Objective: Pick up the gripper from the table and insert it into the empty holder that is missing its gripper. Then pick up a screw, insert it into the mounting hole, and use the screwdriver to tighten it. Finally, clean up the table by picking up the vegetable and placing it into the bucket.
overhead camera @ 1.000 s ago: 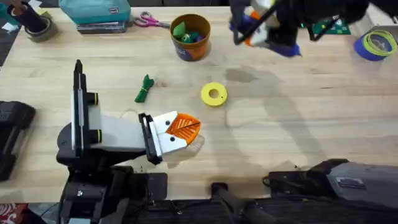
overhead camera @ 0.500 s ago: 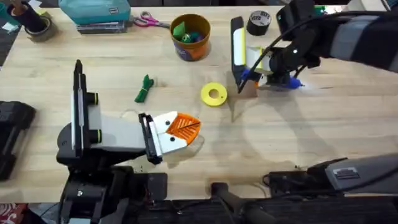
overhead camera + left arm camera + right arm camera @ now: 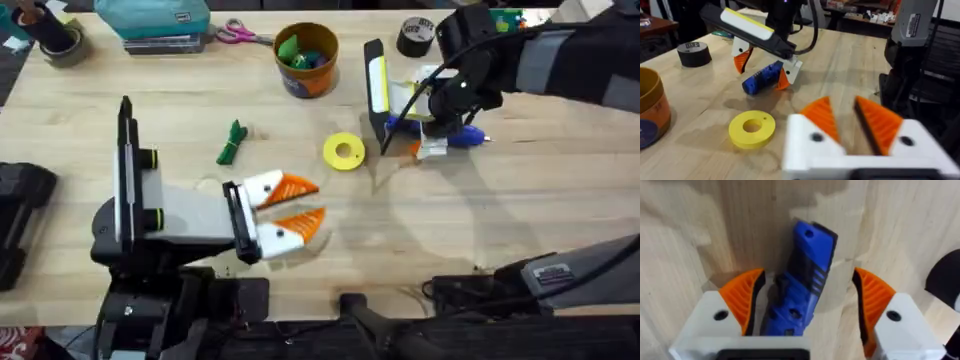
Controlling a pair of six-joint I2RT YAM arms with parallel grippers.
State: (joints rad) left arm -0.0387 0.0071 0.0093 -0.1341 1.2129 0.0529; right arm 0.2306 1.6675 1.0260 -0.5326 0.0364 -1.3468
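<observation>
Right gripper [image 3: 802,312] wide apart around blue ribbed screwdriver [image 3: 802,280] on table, left gripper [image 3: 298,205] parted, empty.

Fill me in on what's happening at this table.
The right gripper is down over the blue screwdriver, jaws open on either side of it, not clamped. The left gripper rests open near the yellow disc. The green vegetable lies on the table, not yet in the orange bucket.
</observation>
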